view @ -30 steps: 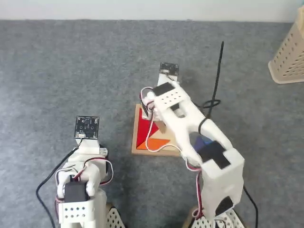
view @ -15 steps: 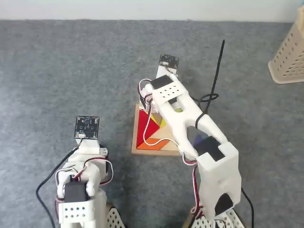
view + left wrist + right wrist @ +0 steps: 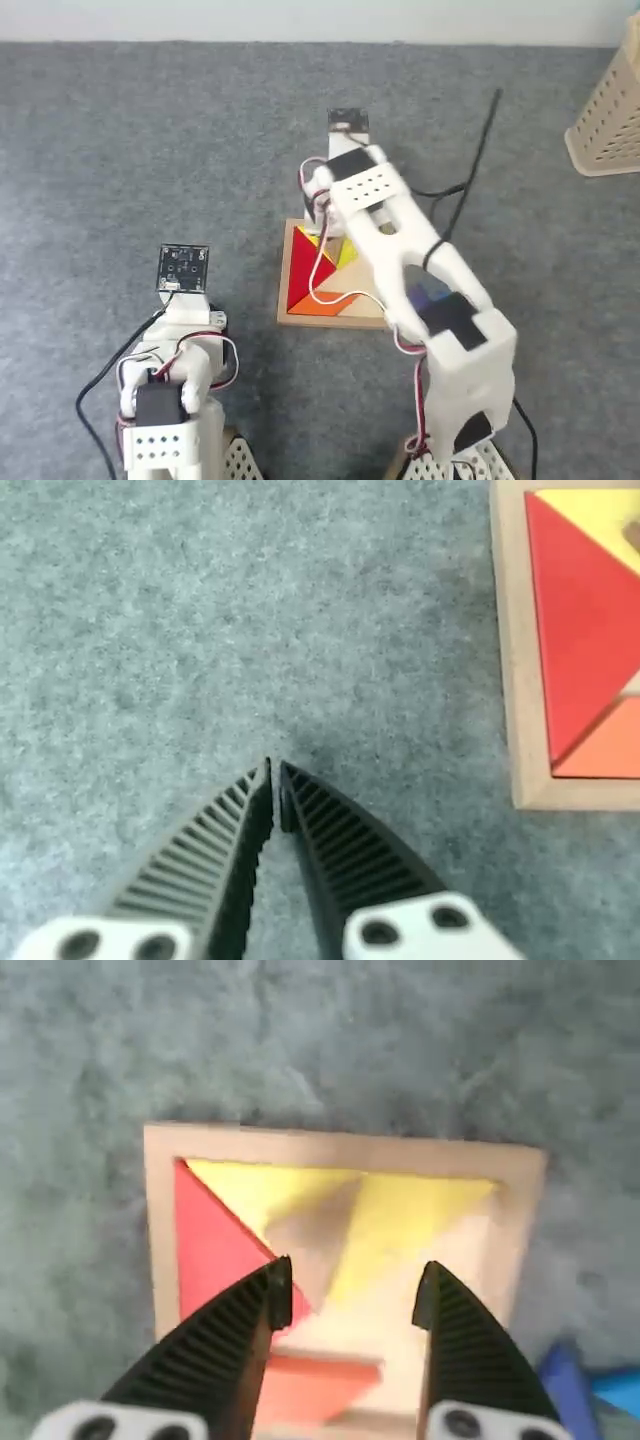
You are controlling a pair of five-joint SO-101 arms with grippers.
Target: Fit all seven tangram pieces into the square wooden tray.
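Shifting right end effector | jaws apart above tray | yellow piece uncovered

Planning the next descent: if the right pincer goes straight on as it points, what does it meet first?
Probably the yellow piece in the wooden tray; the right pincer is open above it, depth unclear.

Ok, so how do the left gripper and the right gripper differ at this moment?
The left gripper is shut, while the right gripper is open. The left gripper is over bare grey carpet beside the tray. The right gripper is above the tray, over a yellow piece. Both are black and ribbed, and both hold nothing.
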